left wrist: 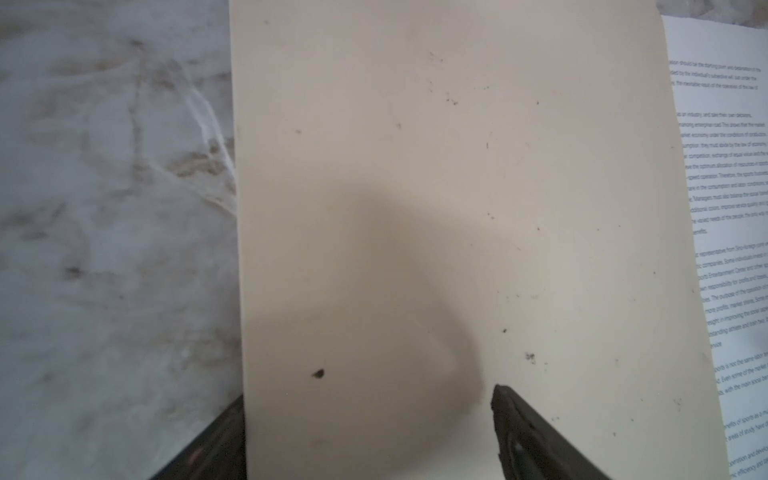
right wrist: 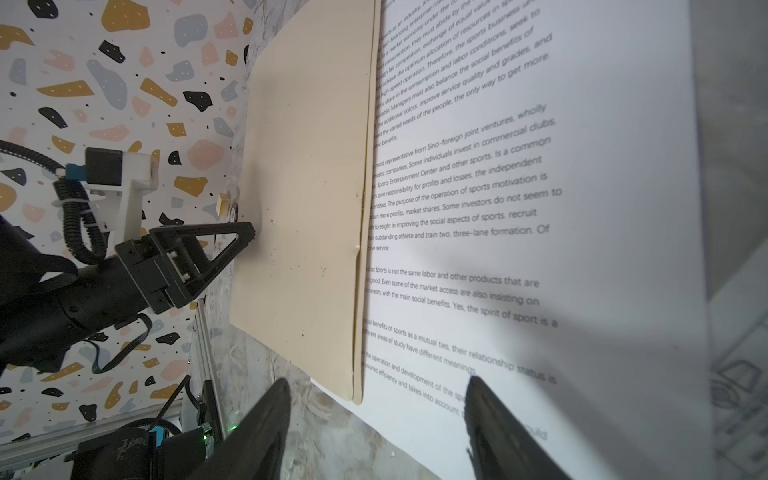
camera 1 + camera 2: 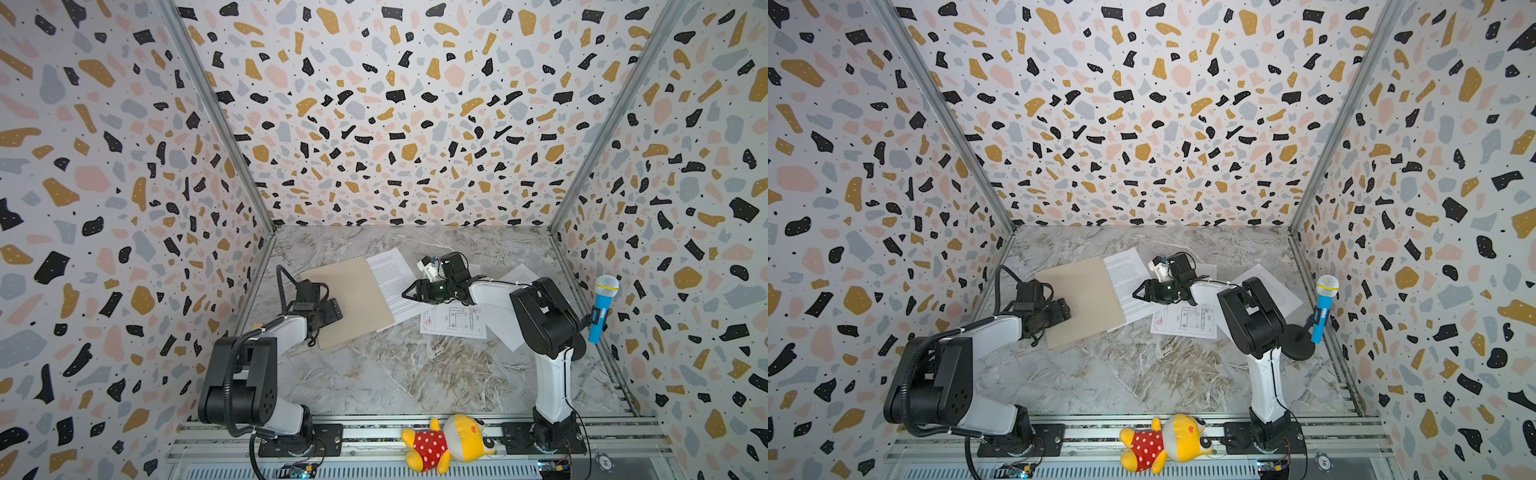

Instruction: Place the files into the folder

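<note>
The left wrist view alone shows the left end effector spread wide astride the closed folder's long edge, one finger over the cover, the other beside it above the table. In both top views the right end effector, jaws apart and empty, hangs over a text sheet whose margin runs beneath the folder's opposite edge. The drawing sheet lies near, with bare table in front.

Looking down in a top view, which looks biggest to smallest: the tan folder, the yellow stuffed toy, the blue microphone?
1. folder
2. stuffed toy, which seems to lie nearer the camera, so it may look larger than it is
3. microphone
</note>
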